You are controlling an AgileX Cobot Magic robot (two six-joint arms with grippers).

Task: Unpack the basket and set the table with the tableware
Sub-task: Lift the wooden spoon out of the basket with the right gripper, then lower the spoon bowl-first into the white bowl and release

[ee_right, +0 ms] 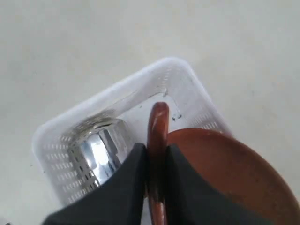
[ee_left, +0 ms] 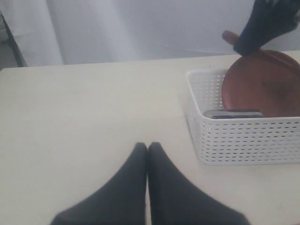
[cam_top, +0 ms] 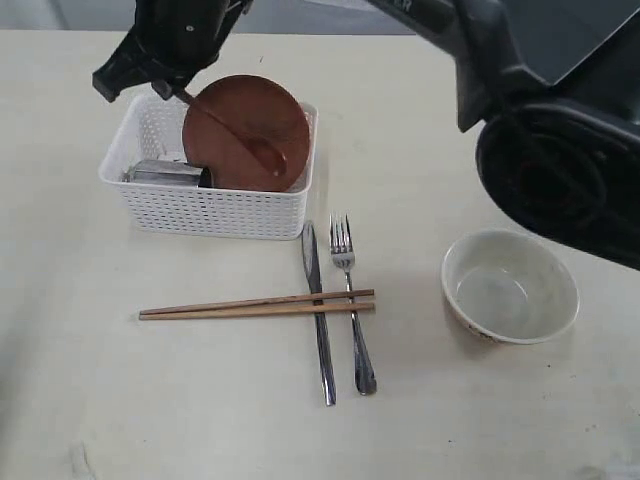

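gripping spoon (ee_right: 158, 123) w/ r tool (ee_right: 156, 151) above basket (cam_top: 215, 212)

Likely a robotics lab or test bench dressed as a dining spot, not a lived-in home. A wide pale beige table (ee_left: 70, 117) with faint wood grain fills each view. Behind its far edge hangs a plain white curtain (ee_left: 140, 28), with a dark upright post (ee_left: 10, 42) at one end of it. A bulky black robot arm (cam_top: 520, 60) looms over the far right corner. A white basket (cam_top: 215, 212) and loose tableware (cam_top: 345, 255) sit on the otherwise bare tabletop.
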